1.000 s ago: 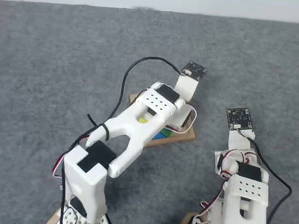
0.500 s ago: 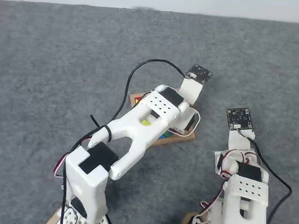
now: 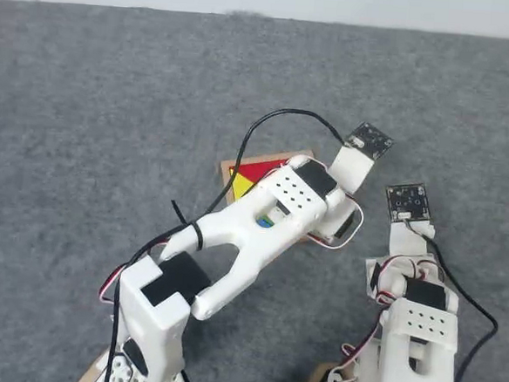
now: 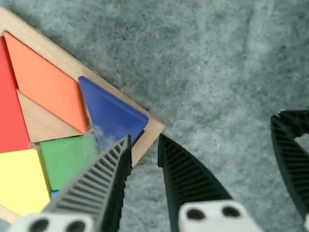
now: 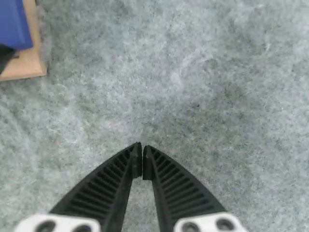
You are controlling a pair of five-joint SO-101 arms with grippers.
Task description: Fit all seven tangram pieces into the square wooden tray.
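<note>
On the grey tabletop [image 3: 86, 100], the square wooden tray [image 4: 153, 129] lies under the left arm's wrist. It holds a red piece [image 4: 10, 116], an orange piece [image 4: 46, 79], a green piece [image 4: 67, 159] and a yellow piece [image 4: 19, 181]. A patch of bare wood shows between the orange and the green. A blue triangle [image 4: 108, 113] lies in the corner beside the orange piece, one point reaching the rim. I cannot tell whether it lies flat.

The left claw [image 4: 145, 140] hangs over that corner, its fingertips a narrow gap apart and holding nothing. One tip is above the edge of the blue triangle and the other is above the rim. The right claw [image 5: 142, 147] is closed, tips pressed together, over bare fabric near the tray.

Since a second ago the left arm has swung sideways towards the right arm. This has uncovered the red and yellow pieces at the tray's far corner in the high view. The right arm [image 3: 415, 329] has kept its place.

The tray is pale wood with a raised rim, and the pieces are flat, matte and straight-edged. The tabletop covering is fuzzy, felt-like cloth. Both claws have black ribbed fingers tapering to points, and the arms are white plastic.
</note>
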